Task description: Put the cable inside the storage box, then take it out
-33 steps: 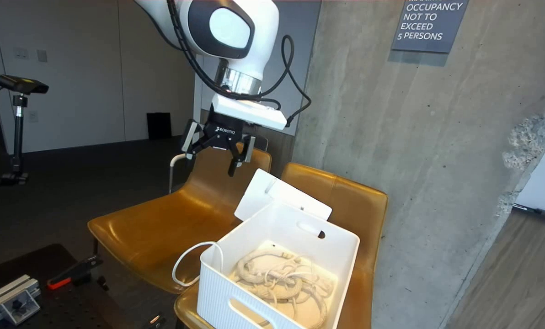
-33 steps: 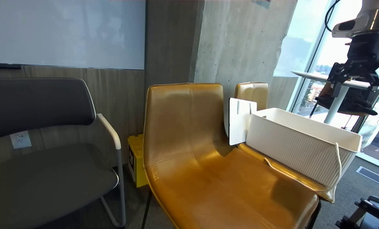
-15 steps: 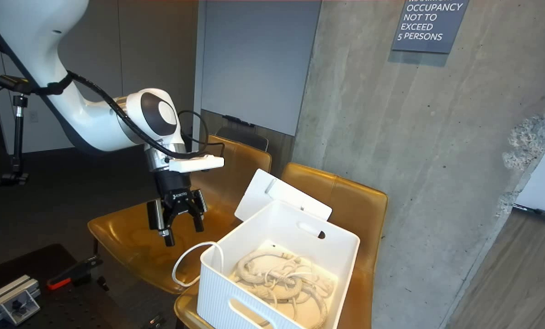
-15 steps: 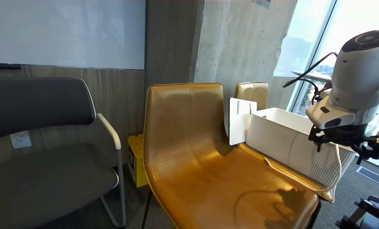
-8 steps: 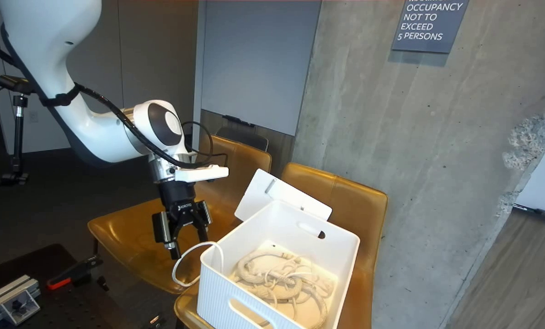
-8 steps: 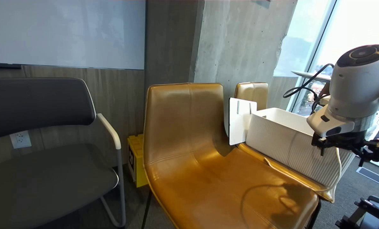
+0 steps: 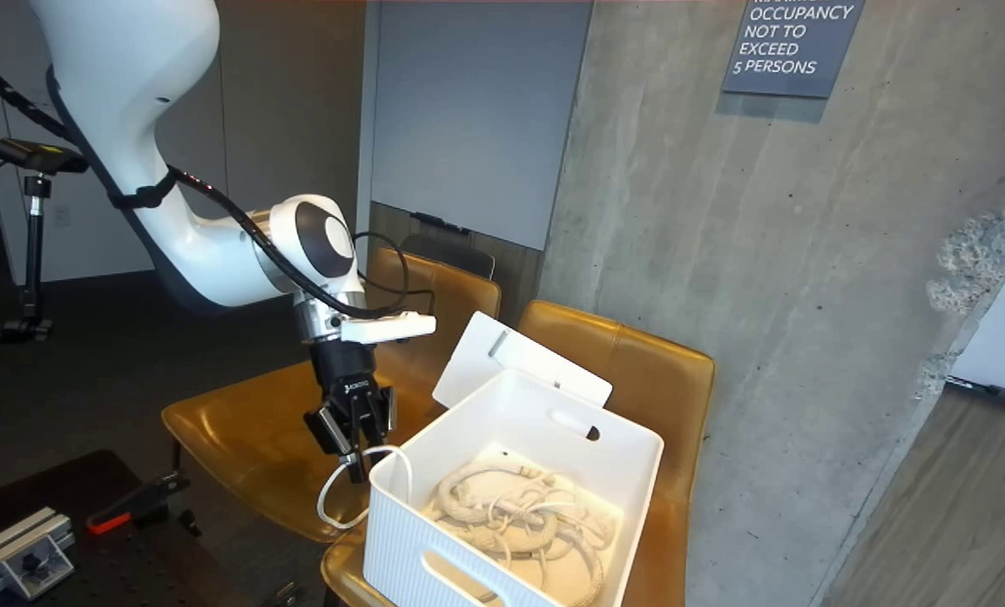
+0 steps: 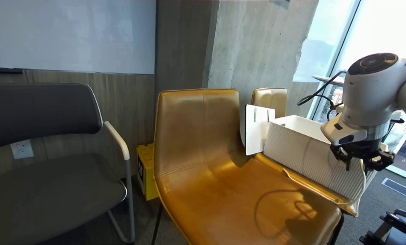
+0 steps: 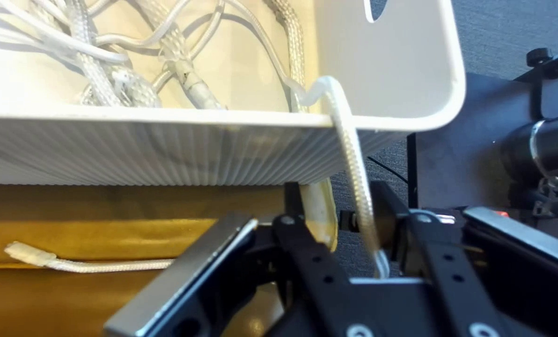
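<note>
A thin white braided cable (image 9: 351, 145) runs over the rim of the white storage box (image 9: 190, 145), looping outside it in both exterior views (image 7: 323, 497) (image 8: 363, 183). Its free end (image 9: 28, 253) lies on the tan chair. Inside the box (image 7: 410, 548) rest several tangled white cords (image 7: 511, 514). My gripper (image 9: 336, 186) is just outside the rim, pointing down, its fingers part-way together but apart. The cable passes through the gap, nearer the finger (image 9: 384, 199) on the right of the wrist view; a grip does not show. In an exterior view the gripper (image 7: 367, 470) overlaps the loop.
The box stands on tan chairs (image 7: 241, 421), its white lid (image 7: 519, 362) upright behind it. A dark table (image 7: 131, 556) with a metal fixture (image 7: 22, 552) lies beside them. A camera stand (image 7: 34, 236) and a grey chair (image 8: 46, 190) are further off.
My gripper has come down from above the chairs and moved toward the box's rim. Its fingers have drawn closer together around the cable. The box and cords have stayed put.
</note>
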Tool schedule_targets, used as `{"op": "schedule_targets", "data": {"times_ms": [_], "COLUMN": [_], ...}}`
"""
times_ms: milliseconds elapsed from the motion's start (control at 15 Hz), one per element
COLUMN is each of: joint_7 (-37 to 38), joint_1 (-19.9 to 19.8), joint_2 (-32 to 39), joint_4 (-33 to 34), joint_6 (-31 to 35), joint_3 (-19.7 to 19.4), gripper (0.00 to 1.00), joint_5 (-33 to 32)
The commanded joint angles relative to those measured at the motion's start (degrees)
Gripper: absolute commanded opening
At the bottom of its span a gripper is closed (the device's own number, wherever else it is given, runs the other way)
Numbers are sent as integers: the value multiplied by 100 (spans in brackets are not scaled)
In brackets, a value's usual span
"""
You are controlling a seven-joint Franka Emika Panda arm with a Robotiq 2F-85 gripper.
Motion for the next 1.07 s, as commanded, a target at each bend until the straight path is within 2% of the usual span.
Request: {"op": "schedule_targets", "data": {"times_ms": [0,67,133,467,600,1000], "joint_7": [-64,-115,-152,-411,-653,-739], "joint_1": [-51,-65,-78,-173,-314,-800], "joint_2": [132,139,153,170,172,341], "joint_4": [321,428,534,1440,2089,4046], "joint_6": [-214,-282,-352,-969,-1349,-2161], "joint_3": [66,74,77,18,-44,-364], "gripper": [11,3,0,1,1,1], "joint_5": [294,449,598,1434,1889,2959]}}
